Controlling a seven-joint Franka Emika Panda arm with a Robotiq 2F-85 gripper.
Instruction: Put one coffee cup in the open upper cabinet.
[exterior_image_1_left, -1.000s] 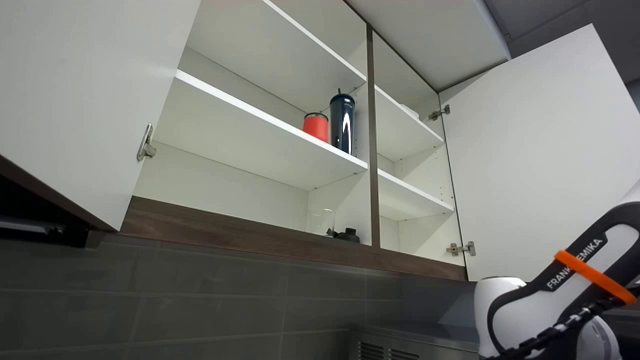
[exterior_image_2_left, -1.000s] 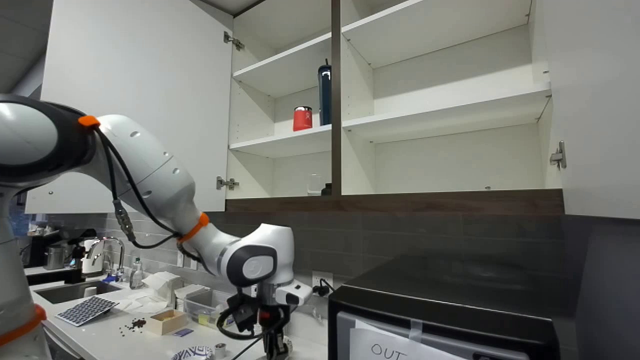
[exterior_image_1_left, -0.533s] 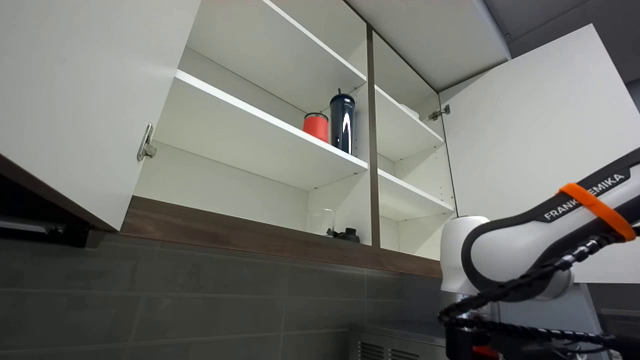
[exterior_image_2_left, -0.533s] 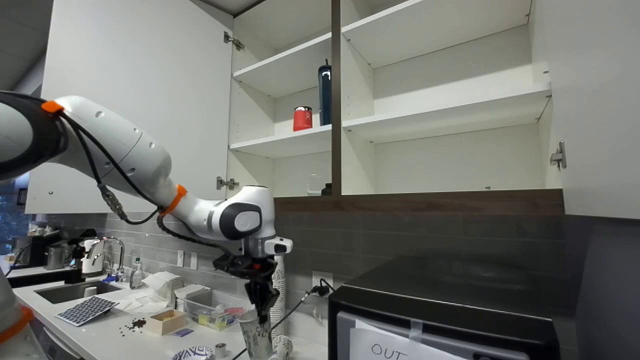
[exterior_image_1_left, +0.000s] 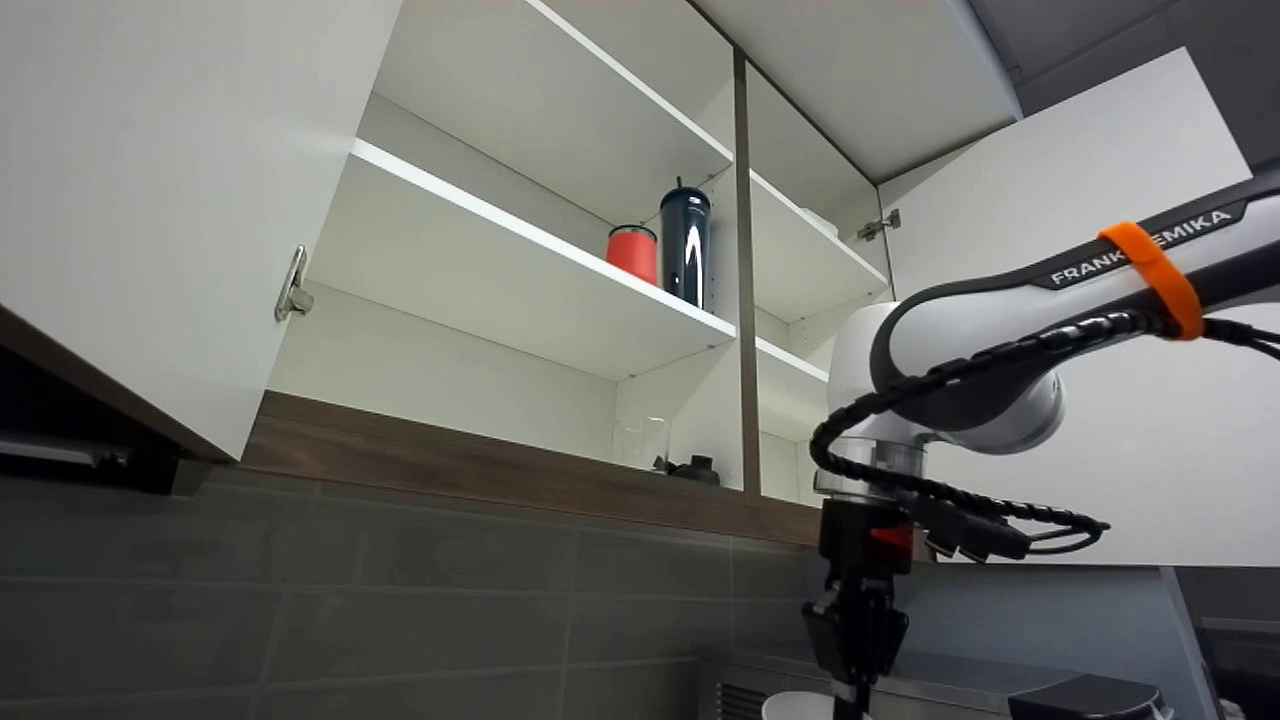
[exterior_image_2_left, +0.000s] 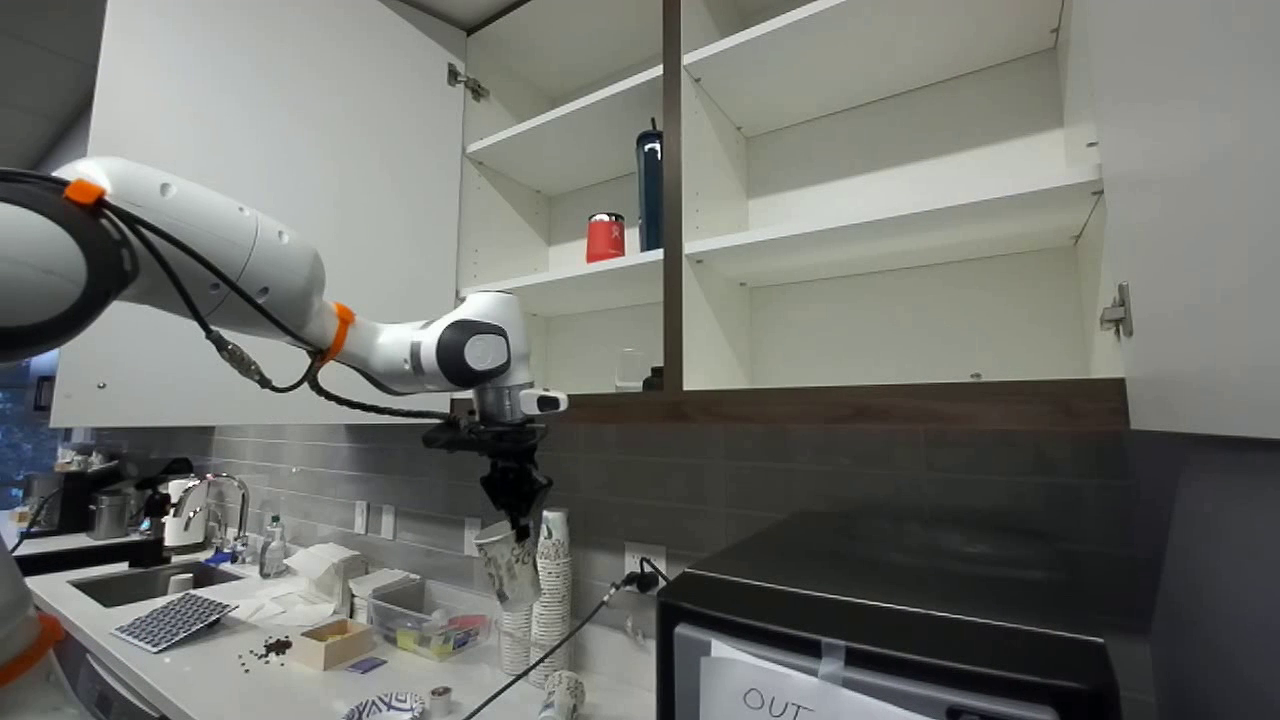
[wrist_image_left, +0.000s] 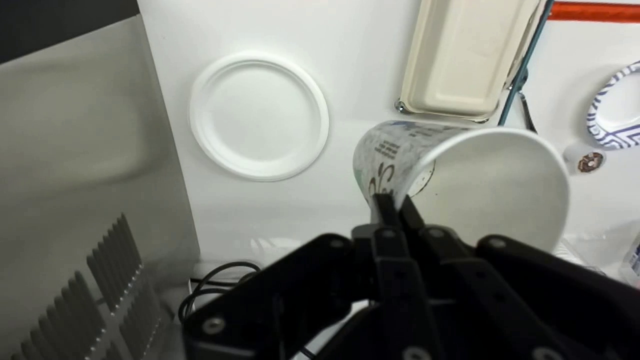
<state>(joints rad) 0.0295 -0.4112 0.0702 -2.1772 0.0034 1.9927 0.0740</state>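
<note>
The coffee cup, white with a dark floral print, hangs tilted from my gripper in an exterior view (exterior_image_2_left: 505, 572). Its rim also shows at the bottom of an exterior view (exterior_image_1_left: 795, 705). In the wrist view the cup (wrist_image_left: 392, 150) has its open mouth toward the camera. My gripper (wrist_image_left: 399, 202) is shut on the cup's wall at the rim, one fingertip outside and one inside. The gripper also shows in both exterior views (exterior_image_1_left: 852, 695) (exterior_image_2_left: 521, 530), below the cabinet's bottom edge. The upper cabinet (exterior_image_1_left: 480, 450) (exterior_image_2_left: 900, 402) stands open with its shelves showing.
A dark bottle (exterior_image_1_left: 685, 245) and a red cup (exterior_image_1_left: 632, 255) stand on a middle shelf by the divider. A clear glass (exterior_image_1_left: 641, 443) and a black object (exterior_image_1_left: 695, 470) stand below. Cabinet doors (exterior_image_1_left: 180, 200) (exterior_image_2_left: 280, 220) swing outward. Stacked cups (exterior_image_2_left: 553, 590) and a microwave (exterior_image_2_left: 885, 600) stand below.
The arm has risen from the counter and lifted the cup, which now hangs in front of the stacked cups. In an exterior view the gripper has come up into sight. The cabinet has not changed.
</note>
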